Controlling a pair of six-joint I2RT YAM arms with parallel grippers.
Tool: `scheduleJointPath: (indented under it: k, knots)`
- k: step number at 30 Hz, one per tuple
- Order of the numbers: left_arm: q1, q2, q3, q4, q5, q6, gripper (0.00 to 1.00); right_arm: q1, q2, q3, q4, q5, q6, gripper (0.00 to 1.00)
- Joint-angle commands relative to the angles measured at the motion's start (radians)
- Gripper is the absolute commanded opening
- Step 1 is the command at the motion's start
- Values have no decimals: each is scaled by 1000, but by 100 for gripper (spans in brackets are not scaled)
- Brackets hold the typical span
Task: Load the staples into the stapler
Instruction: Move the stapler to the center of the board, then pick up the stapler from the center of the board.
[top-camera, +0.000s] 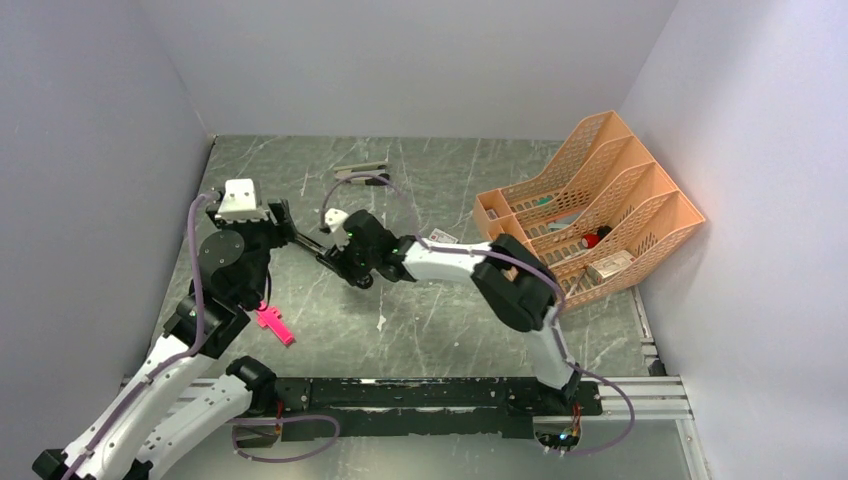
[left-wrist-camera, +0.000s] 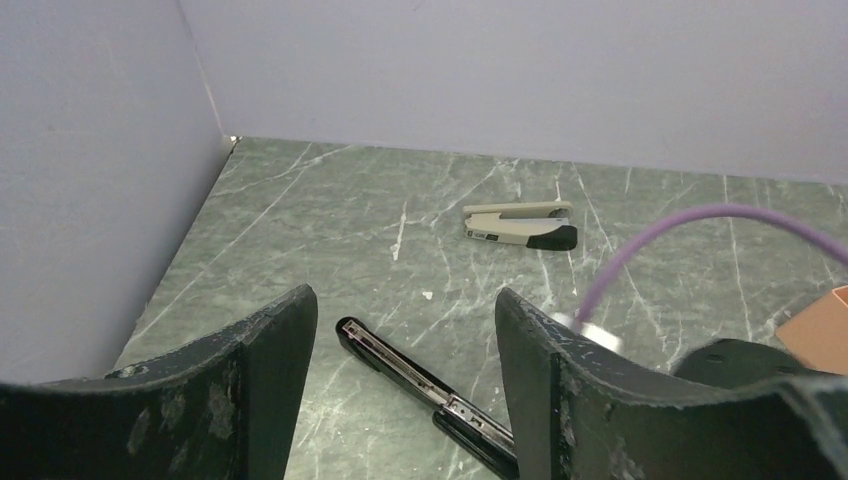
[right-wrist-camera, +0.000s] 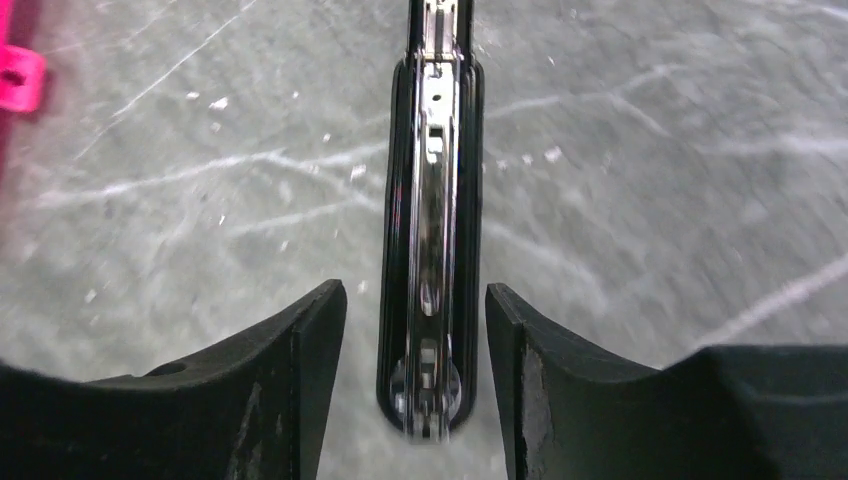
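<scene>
Top view: locate the glossy black desk stapler with chrome inner rail (top-camera: 312, 244) left of centre, between the left gripper (top-camera: 283, 222) and the right gripper (top-camera: 338, 258). No staple strips discernible.

Left wrist view: note the left fingers (left-wrist-camera: 270, 390) spread wide, holding nothing. Find the stapler at lower centre, opened out flat. Disregard the silver-grey stapler (left-wrist-camera: 520, 225) at upper centre.

Right wrist view: note the right fingers (right-wrist-camera: 300, 390) parted either side of the rail end, gaps both sides, no contact. Treat as rigid, fairly heavy, probably slick. Grip across the black plastic flanks, not the chrome.
</scene>
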Motion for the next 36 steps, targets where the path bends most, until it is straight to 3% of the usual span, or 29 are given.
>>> scheduleJointPath:
  k: [1,7,13,19,23,30,36]
  knots:
    - [42,8,5,15,115,-27,71,-45,-233,-161,169,-9,59,58]
    - [71,77,18,32,240,-34,71,-147,-444,-390,199,93,122,58]
    - [83,298,117,13,377,-24,78,-214,-684,-638,189,132,214,58]
    - [130,631,375,-42,510,18,78,-216,-880,-816,178,72,290,58]
    - [157,847,562,-53,618,121,78,-216,-963,-885,161,21,308,58]
    - [222,1262,915,-158,739,361,72,-214,-1018,-897,71,-28,275,58]
    - [301,1504,1172,-282,999,466,68,-213,-1023,-919,49,-40,256,58]
